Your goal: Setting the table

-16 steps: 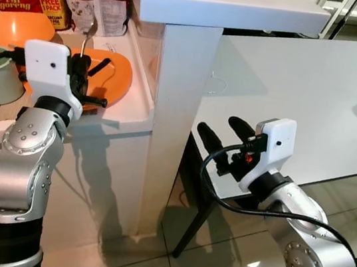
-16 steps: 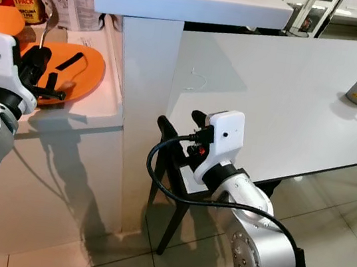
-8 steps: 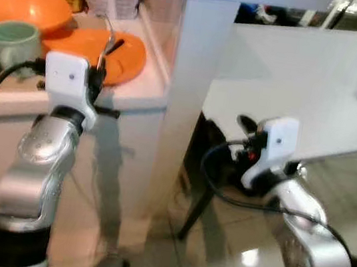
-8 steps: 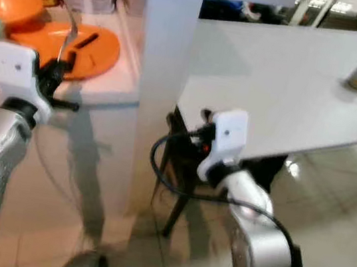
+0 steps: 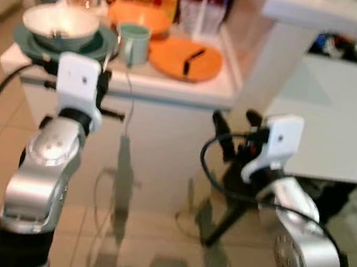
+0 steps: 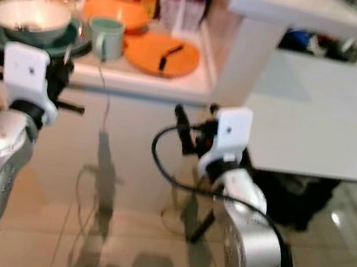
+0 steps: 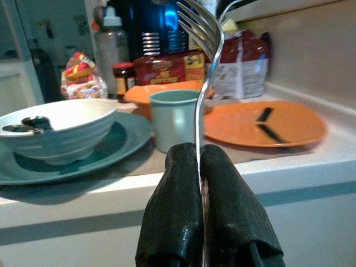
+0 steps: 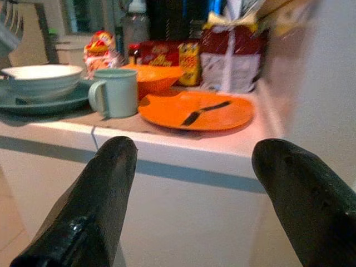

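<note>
Left gripper is pinched tight on a fork, handle squeezed between both black fingers, tines standing straight up, held just short of the counter's front edge. Beyond it on the counter: a pale green mug, a flat orange plate, an orange bowl, and a white bowl sitting on a teal plate. A red pack at the back reads "5+1". Right gripper hangs spread wide and empty, low before the counter front. To the right, the white table lies bare, a black chair below.
</note>
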### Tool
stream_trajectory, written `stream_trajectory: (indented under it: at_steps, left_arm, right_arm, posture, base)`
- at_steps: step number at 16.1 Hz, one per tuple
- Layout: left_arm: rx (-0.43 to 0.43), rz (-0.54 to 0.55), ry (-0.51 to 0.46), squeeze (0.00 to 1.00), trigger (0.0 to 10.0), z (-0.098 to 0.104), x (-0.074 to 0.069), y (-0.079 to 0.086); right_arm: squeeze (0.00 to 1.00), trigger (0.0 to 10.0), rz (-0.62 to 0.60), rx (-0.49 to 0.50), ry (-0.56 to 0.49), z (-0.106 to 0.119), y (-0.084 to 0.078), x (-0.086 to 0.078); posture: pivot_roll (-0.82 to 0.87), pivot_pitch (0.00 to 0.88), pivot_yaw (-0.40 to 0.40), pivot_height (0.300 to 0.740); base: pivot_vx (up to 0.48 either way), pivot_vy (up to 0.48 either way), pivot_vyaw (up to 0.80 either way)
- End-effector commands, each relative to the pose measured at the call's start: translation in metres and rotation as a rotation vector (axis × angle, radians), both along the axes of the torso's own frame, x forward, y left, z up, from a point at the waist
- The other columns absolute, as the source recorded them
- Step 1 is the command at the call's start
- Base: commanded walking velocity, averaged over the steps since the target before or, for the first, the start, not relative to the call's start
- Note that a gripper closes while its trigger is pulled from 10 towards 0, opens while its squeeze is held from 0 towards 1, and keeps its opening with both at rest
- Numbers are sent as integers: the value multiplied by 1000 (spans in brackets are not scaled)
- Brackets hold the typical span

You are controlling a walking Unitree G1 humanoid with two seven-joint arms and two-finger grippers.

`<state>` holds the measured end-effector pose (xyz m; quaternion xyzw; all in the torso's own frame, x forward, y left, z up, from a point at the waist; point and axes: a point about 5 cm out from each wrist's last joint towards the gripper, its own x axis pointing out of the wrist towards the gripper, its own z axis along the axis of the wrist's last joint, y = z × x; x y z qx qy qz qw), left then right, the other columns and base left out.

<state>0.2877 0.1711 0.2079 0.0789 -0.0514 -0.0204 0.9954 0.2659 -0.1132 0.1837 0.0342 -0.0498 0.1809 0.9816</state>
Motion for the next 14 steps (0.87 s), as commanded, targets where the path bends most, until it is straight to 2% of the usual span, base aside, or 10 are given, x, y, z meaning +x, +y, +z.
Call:
stream_trajectory:
  at_steps: [1,4,9,10,11,14]
  left_arm:
    - [3,-33,8,0,10000,-3,0,-9]
    - [14,-20,18,0,10000,-5,1,-11]
    - [45,-49,16,0,10000,-5,4,-16]
    - [40,-42,18,0,10000,-6,5,-16]
    - [41,-38,20,0,10000,-6,6,-16]
    - [49,-39,25,0,10000,-8,6,-16]
  right_arm:
    - [0,10000,-62,-15,5,-3,-12,3]
    - [0,10000,-97,-39,-18,1,-19,13]
    - [0,10000,-166,-59,-32,4,-31,17]
    - [0,10000,-221,-83,-6,-2,-37,19]
    - [0,10000,-252,-51,10,-4,-40,19]
    - [0,10000,-282,-39,-4,-2,-45,18]
  posture:
    - [108,11,-38,740]
    - [107,33,-35,740]
    - [92,35,-25,740]
    - [87,39,-23,740]
    - [87,39,-23,740]
    - [83,45,-21,740]
  base:
    - [0,-480,800]
    - [0,-480,800]
    - [0,-480,800]
    - [0,-480,800]
    - [0,-480,0]
    - [0,-480,0]
